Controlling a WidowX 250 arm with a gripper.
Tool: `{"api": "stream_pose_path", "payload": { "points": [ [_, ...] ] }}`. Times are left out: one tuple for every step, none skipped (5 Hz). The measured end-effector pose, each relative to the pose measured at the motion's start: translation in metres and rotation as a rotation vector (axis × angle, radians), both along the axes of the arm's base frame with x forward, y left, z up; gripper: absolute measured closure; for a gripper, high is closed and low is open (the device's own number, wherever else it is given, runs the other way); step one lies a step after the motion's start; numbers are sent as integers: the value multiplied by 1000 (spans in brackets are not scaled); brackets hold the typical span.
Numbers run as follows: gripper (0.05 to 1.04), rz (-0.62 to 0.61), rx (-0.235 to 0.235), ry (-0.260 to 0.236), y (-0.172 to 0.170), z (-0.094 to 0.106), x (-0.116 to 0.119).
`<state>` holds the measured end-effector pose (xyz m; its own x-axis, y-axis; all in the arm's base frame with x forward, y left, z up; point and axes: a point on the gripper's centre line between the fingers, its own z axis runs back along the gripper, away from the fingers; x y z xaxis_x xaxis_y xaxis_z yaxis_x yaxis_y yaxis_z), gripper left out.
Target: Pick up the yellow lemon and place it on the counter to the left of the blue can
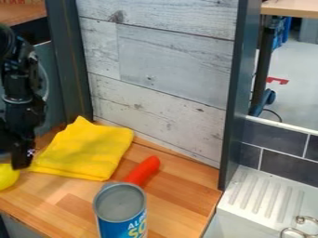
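Step in hand, my read: the gripper [21, 160] is at close range to the yellow round thing [7, 177] and the folded yellow cloth [86, 149], no confirmed grasp. Can't tell if the gripper is open or closed, or whether it has hold of anything. Round thing is at the left edge of the view, on the near-left part of the wooden tabletop [180, 188], just beside the gripper's lower end and partly cut off. Cloth lies flat to the right of the gripper, one corner pointing toward the back panel [168, 60]. Contact between gripper and cloth: can't confirm. Any next move calls for checking grip state first, then keeping clearance from both neighbours; sideways travel at this height could drag the cloth or nudge the round thing. Arm pose: at the left of the view, upright, wrist above, gripper pointing down, low over the tabletop. Other items: blue can [120, 207] upright at the near side, orange-red thing [144, 170] lying behind it, partly hidden by it. White sink [255, 197] to the right, beyond the tabletop edge.
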<state>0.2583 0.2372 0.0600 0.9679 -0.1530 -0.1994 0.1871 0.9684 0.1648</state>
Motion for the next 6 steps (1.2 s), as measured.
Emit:
{"api": "stream_pose_path", "payload": {
  "points": [
    [81, 15, -2, 7, 12, -6, 0],
    [81, 19, 0, 19, 15, -7, 1],
    [81, 35, -33, 44, 18, -18, -4],
    [81, 76, -57, 79, 24, -27, -10],
    [81, 100, -79, 90, 27, -35, -12],
    [117, 146, -124, 101, 30, -46, -18]
  ]
}}
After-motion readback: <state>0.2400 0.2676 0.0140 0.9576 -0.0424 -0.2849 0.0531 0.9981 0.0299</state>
